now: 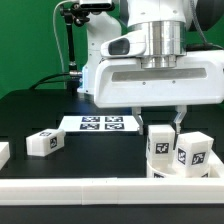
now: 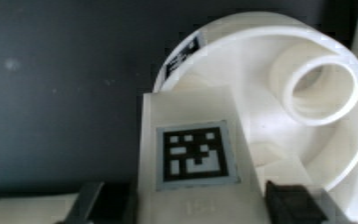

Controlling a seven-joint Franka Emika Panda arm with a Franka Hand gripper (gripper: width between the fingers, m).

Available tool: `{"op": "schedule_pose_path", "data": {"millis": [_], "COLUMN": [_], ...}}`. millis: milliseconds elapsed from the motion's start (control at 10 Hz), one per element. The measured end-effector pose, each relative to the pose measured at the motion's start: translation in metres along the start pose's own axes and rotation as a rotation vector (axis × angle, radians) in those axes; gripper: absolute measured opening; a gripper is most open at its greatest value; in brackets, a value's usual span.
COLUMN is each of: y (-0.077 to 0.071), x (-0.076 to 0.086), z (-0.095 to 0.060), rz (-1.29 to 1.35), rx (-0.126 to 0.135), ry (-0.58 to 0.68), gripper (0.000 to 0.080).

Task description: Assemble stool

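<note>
Pincer [image 1: 160,122] is clamped on an upright stool leg [image 1: 160,145]; only the wrist view shows the round seat [image 2: 247,55] and its socket [image 2: 327,92].

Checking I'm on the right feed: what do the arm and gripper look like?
The arm is glossy white, with a ribbed silver-grey cylinder at its wrist end. The gripper has a wide, boxy white body with rounded corners and two short light grey fingers. No lettering or tags show on either.
</note>
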State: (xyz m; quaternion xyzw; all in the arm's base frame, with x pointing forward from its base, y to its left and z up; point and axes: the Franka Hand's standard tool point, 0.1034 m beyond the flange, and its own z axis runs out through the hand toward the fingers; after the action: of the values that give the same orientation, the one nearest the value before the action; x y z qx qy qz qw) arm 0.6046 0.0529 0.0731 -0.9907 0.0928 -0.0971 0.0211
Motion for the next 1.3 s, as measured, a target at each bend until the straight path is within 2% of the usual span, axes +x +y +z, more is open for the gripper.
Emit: {"op": "schedule_pose_path", "data": {"millis": [800, 1300], "y": [-0.0037, -0.0038], "x": [-0.0062, -0.0068], "z": [-0.0023, -0.0021], "rz": [0.777, 1.054], "rx": [0.009, 0.029], "ry": [-0.032, -0.048], "gripper": [0.0346, 0.0346]}}
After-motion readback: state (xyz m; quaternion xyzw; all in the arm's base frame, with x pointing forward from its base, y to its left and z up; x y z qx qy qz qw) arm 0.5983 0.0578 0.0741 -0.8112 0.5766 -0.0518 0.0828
